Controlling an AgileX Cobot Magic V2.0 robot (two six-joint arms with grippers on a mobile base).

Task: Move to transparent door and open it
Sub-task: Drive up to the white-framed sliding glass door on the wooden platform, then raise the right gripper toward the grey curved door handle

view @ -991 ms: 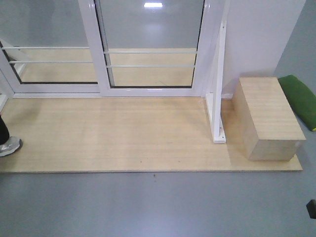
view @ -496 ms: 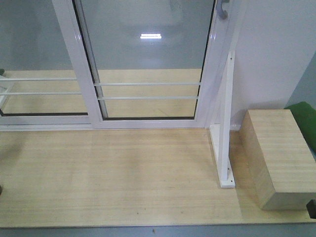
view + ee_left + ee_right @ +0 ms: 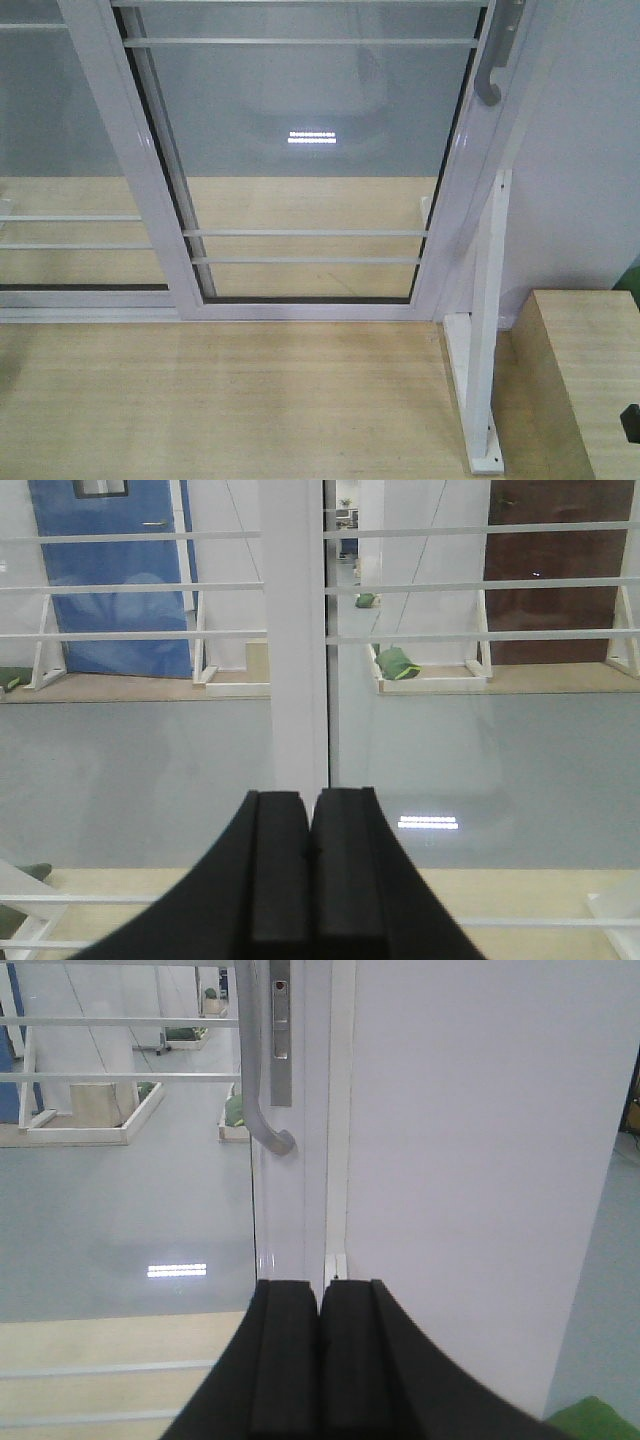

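The transparent door [image 3: 310, 130] is a glass panel in a white frame with thin white bars, standing shut against the right jamb. Its grey curved pull handle [image 3: 490, 80] hangs on the right stile and shows in the right wrist view [image 3: 258, 1100], above and left of my right gripper [image 3: 320, 1295]. My right gripper is shut and empty, pointing at the door's right stile, apart from it. My left gripper [image 3: 309, 805] is shut and empty, pointing at the white stile [image 3: 292, 630] where the two panels meet. Neither gripper shows in the front view.
A handleless glass panel [image 3: 60, 150] stands left of the door. A white brace post [image 3: 482, 350] on a foot stands at the right, beside a white wall [image 3: 590, 150] and a wooden box [image 3: 590, 380]. The wooden platform [image 3: 220, 400] lies before the door.
The front view has closed in on the door: the panel and handle have grown and dropped in frame, the grey floor has left view, the box has slid to the right edge.
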